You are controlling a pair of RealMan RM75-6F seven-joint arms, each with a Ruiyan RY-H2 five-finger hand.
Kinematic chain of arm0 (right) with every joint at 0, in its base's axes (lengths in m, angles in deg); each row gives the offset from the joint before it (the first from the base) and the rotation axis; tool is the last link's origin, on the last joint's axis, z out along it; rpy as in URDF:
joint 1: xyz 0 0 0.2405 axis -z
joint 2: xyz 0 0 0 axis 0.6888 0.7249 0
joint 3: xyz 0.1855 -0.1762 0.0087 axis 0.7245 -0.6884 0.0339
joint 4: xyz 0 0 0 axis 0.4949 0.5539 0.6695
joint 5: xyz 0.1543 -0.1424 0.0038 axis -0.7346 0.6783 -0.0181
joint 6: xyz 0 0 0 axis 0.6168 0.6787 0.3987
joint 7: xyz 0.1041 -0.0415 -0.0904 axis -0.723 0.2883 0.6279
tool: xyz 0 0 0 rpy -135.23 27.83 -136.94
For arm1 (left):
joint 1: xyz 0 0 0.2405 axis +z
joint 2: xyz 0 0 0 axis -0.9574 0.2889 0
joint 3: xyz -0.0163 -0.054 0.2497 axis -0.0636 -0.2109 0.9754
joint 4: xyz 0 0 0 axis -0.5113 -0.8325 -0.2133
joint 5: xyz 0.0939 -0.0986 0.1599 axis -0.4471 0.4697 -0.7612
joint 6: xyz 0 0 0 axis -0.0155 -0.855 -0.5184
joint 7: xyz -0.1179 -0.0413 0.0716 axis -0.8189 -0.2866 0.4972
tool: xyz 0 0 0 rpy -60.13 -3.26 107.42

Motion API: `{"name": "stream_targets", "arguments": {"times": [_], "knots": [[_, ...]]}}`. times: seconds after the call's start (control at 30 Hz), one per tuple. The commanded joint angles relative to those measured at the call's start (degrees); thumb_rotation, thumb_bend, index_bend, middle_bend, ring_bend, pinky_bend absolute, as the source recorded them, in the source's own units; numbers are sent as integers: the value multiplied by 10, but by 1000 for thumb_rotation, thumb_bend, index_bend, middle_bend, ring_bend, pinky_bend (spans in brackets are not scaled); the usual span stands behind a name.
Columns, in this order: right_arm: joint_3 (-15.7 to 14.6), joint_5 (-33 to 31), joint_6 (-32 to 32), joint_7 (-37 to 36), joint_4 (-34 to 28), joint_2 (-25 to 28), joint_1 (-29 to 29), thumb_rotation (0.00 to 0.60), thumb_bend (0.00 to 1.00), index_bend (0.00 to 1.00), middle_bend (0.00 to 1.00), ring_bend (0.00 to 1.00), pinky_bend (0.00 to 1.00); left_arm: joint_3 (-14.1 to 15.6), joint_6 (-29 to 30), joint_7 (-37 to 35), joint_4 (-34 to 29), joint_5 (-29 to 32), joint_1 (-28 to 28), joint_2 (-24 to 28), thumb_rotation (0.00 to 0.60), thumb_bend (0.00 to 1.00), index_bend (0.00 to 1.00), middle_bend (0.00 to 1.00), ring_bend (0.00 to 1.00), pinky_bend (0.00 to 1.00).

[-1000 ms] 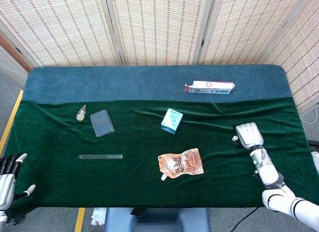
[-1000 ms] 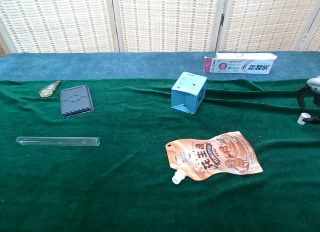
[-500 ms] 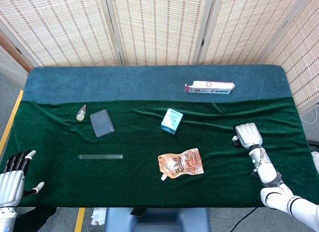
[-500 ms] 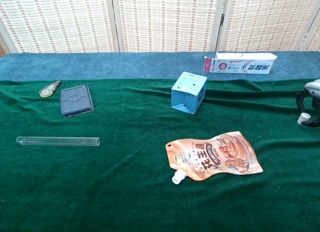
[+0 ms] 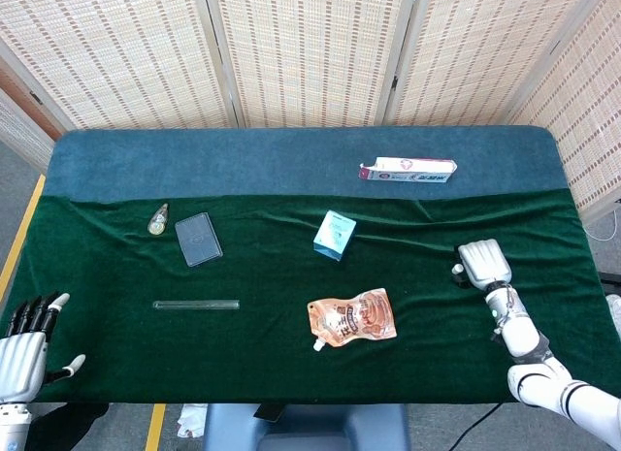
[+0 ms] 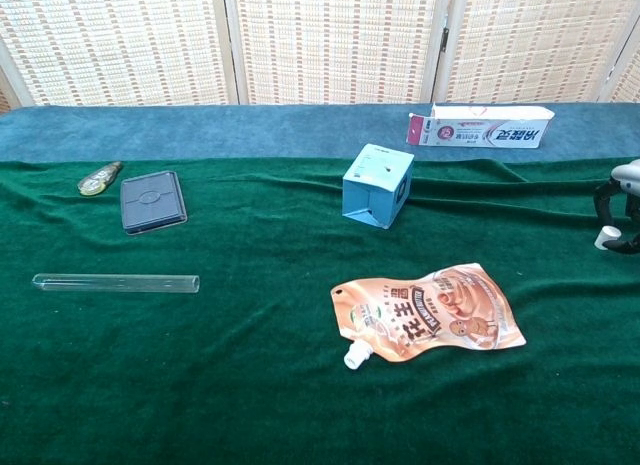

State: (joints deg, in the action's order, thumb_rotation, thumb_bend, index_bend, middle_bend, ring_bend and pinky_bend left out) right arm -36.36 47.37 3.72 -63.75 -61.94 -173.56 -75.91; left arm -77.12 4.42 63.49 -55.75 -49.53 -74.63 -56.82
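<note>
My left hand (image 5: pixel 29 349) hovers at the near left corner of the green-clothed table (image 5: pixel 262 354), fingers spread and holding nothing; only the head view shows it. Nearest to it lies a glass test tube (image 5: pixel 195 305) (image 6: pixel 115 282). My right hand (image 5: pixel 482 264) (image 6: pixel 622 210) sits palm down near the right edge, fingers bent downward, thumb apart, nothing in it. An orange spouted pouch (image 5: pixel 351 318) (image 6: pixel 430 313) lies flat to its left. A small light-blue box (image 5: pixel 335 235) (image 6: pixel 377 185) stands at mid-table.
A long white toothpaste box (image 5: pixel 408 169) (image 6: pixel 480 126) lies on the blue strip at the back right. A dark flat case (image 5: pixel 198 239) (image 6: pixel 152 200) and a small yellowish bottle (image 5: pixel 159 218) (image 6: pixel 98 178) lie at the left. Woven screens stand behind.
My left hand has shifted a little inward over the table's corner since a second ago. The right hand and the objects have stayed put.
</note>
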Motion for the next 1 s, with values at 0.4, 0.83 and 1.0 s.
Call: {"name": "stream_targets", "arguments": {"times": [0.4,0.83,1.0], "knots": [[1,-10,-3,11,-4,0,-3,458,426,477,904,1000,962,1,1,-9,6,-1,1,2,600,194,126,109,47,0],[3,-23,-10,24,-10,2,-8,466,541,567,928,1000,962,3,-1,-11,12,2,3,-1,600,194,120,109,47,0],[9,-19,-1,6,-44,22,-5,474,655,630,951,1000,962,-2,-6,-18,13,-4,-5,6,600,194,130,109,47,0]]}}
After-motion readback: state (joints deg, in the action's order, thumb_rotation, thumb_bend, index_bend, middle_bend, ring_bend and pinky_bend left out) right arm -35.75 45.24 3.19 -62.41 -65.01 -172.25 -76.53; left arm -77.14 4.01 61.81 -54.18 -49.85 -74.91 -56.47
